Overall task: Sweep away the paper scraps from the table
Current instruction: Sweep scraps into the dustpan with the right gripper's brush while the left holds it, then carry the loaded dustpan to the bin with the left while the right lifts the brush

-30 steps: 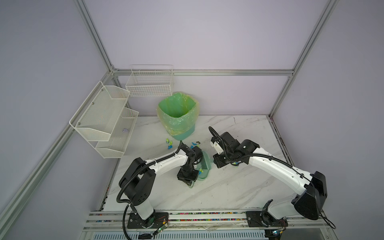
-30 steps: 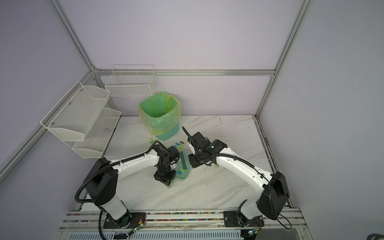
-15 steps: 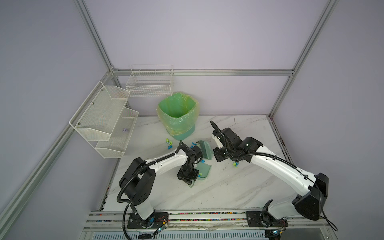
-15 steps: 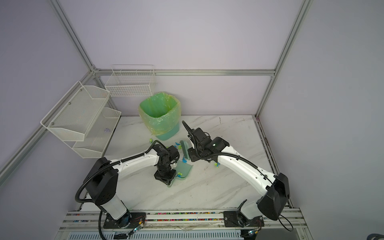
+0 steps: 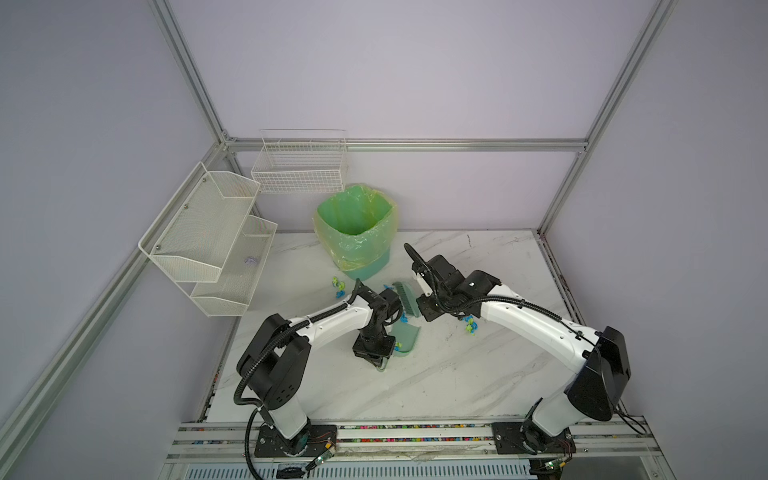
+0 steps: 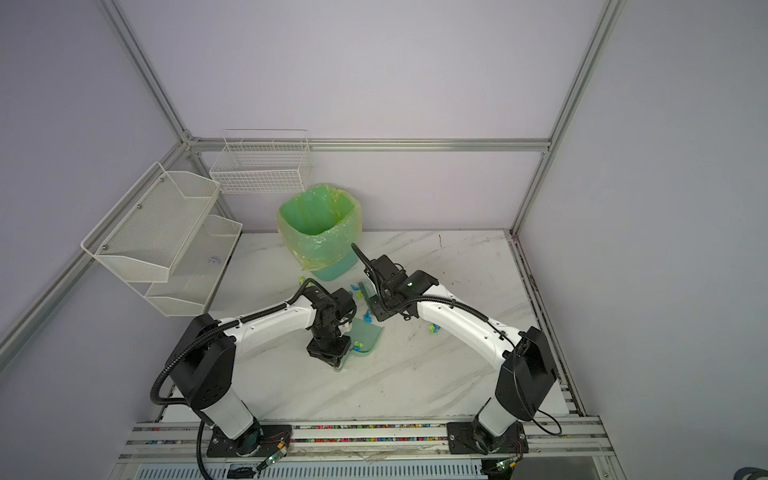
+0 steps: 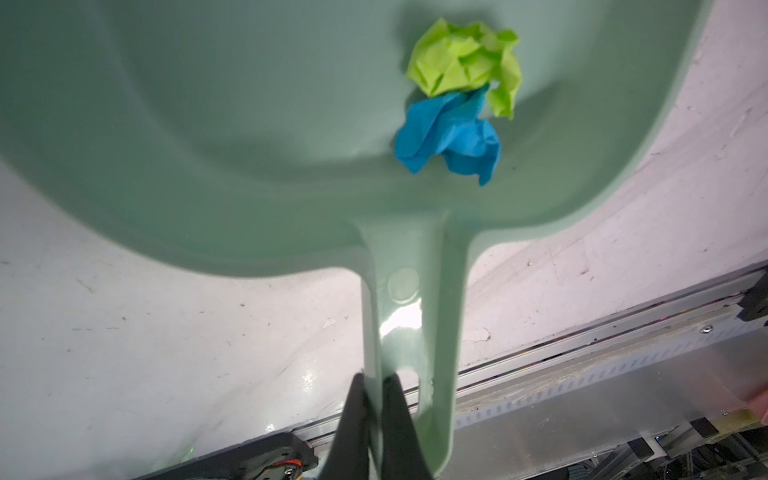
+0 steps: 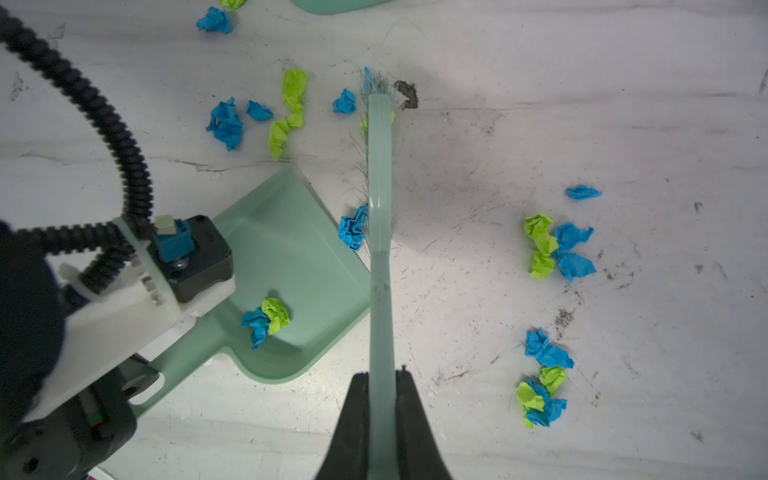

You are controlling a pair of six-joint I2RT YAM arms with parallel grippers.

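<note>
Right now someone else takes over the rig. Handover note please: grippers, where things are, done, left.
Grippers: the left gripper is shut on the dustpan handle. The right gripper is shut on the brush handle, with the brush head beside the dustpan's mouth.
Done: two paper scraps, one blue and one green, lie in the dustpan.
Left: most scraps are on the table: a group beyond the dustpan's mouth, one blue bit against the brush, and clusters on the brush's far side. After that, probably empty the dustpan into the lined bin.
</note>
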